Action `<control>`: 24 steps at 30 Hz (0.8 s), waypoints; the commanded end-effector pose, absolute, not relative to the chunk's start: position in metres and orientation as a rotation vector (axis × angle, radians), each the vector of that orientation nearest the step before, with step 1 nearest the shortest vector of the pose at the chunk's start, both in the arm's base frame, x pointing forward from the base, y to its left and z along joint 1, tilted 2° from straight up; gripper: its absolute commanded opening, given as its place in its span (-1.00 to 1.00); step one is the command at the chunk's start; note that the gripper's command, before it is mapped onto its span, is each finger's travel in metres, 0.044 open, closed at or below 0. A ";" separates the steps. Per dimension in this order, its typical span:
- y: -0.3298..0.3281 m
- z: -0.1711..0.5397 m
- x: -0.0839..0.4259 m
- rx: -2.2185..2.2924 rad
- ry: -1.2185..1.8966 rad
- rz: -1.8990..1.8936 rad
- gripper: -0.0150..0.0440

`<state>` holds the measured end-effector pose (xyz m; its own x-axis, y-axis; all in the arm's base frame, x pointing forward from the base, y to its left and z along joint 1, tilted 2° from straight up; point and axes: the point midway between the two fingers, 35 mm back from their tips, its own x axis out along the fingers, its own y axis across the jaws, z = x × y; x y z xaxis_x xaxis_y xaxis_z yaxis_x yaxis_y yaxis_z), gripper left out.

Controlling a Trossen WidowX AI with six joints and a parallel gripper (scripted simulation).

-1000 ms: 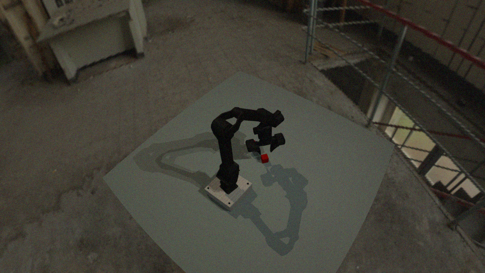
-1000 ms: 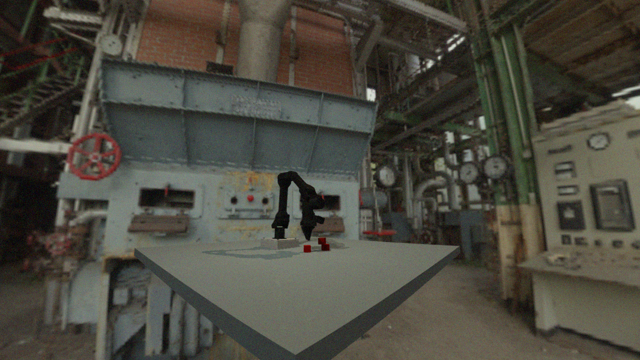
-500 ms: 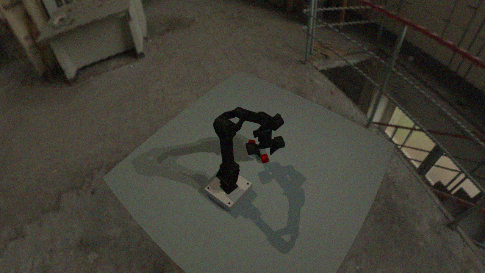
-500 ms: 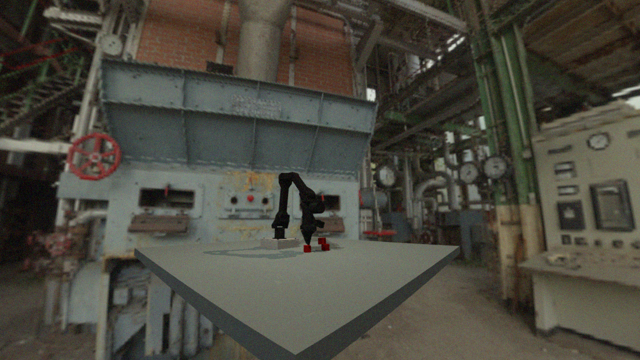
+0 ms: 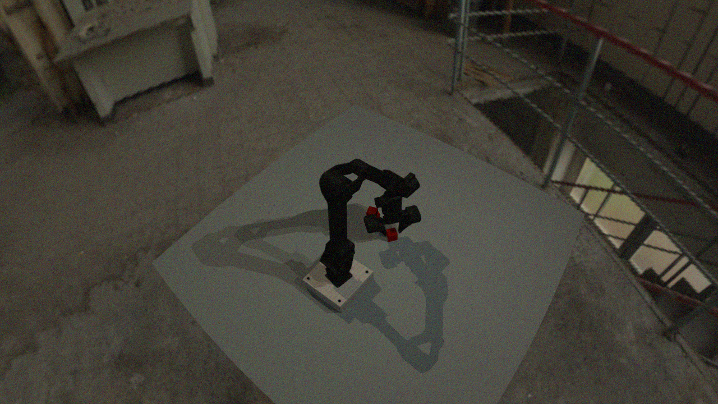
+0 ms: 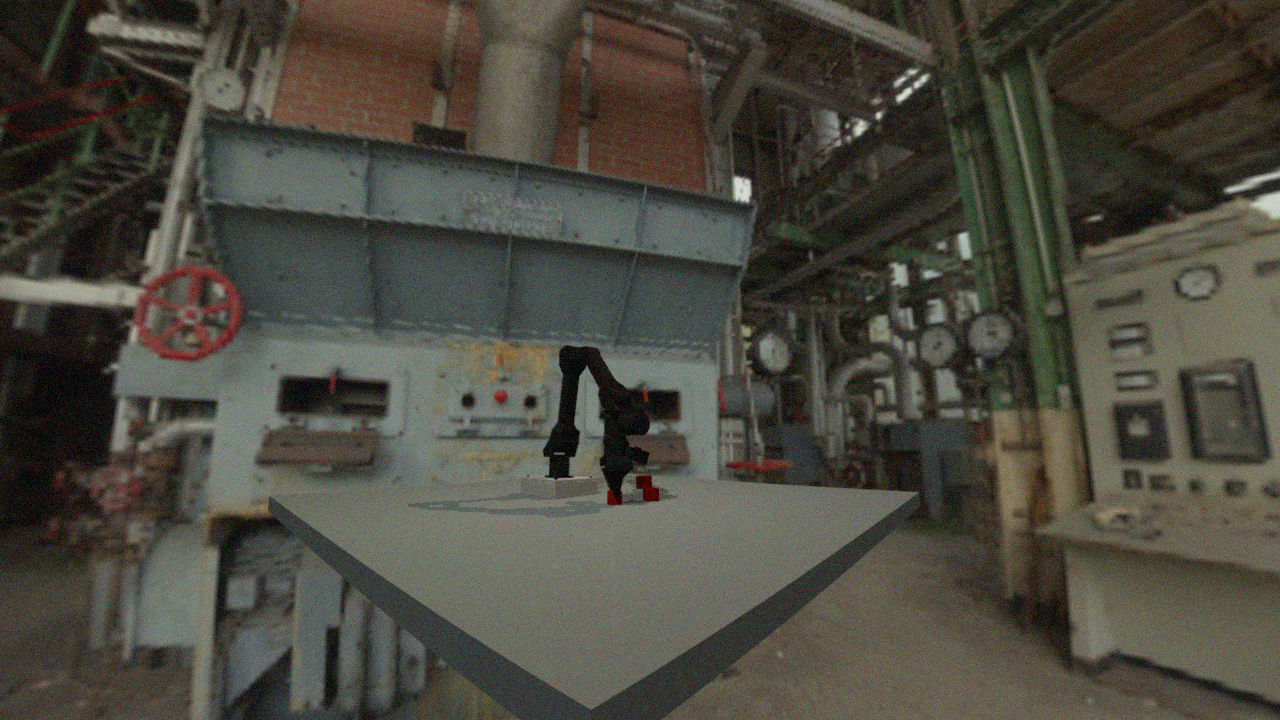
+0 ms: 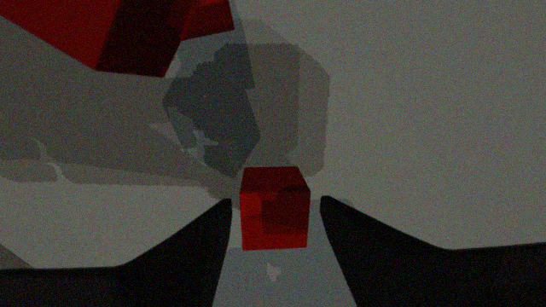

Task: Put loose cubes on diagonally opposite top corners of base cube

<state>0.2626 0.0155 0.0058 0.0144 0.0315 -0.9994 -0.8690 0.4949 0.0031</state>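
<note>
A loose red cube stands on the table between the fingertips of my gripper. The gripper points down and is open, with a narrow gap on each side of the cube in the wrist view. The other loose cube sits on top of the fixed base cube, offset toward one corner. The wrist view cuts off this pair at the top left, and the arm hides part of it in the top view.
The grey table carries the arm's pale mounting block, to the left of the cubes in the top and exterior views. Dark arm shadows lie across the table. The stacked pair stands close beside the gripper.
</note>
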 end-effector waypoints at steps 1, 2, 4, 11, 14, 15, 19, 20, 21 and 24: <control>0.015 0.003 0.260 -0.799 1.389 0.836 -0.04; 0.015 0.003 0.260 -0.799 1.389 0.836 -0.13; 0.015 0.003 0.260 -0.799 1.389 0.836 -0.14; 0.015 0.016 0.263 -0.799 1.389 0.836 -0.14; 0.015 0.025 0.265 -0.799 1.389 0.835 -0.14; 0.015 0.028 0.265 -0.799 1.389 0.835 -0.14; 0.014 0.041 0.267 -0.799 1.389 0.835 -0.14; 0.014 0.044 0.267 -0.799 1.389 0.835 -0.14; 0.014 0.047 0.267 -0.799 1.389 0.835 -0.14; 0.014 0.056 0.267 -0.799 1.389 0.835 -0.14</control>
<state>0.2648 0.0141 0.0441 -0.0034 0.0309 -0.9995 -0.8660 0.4996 0.0183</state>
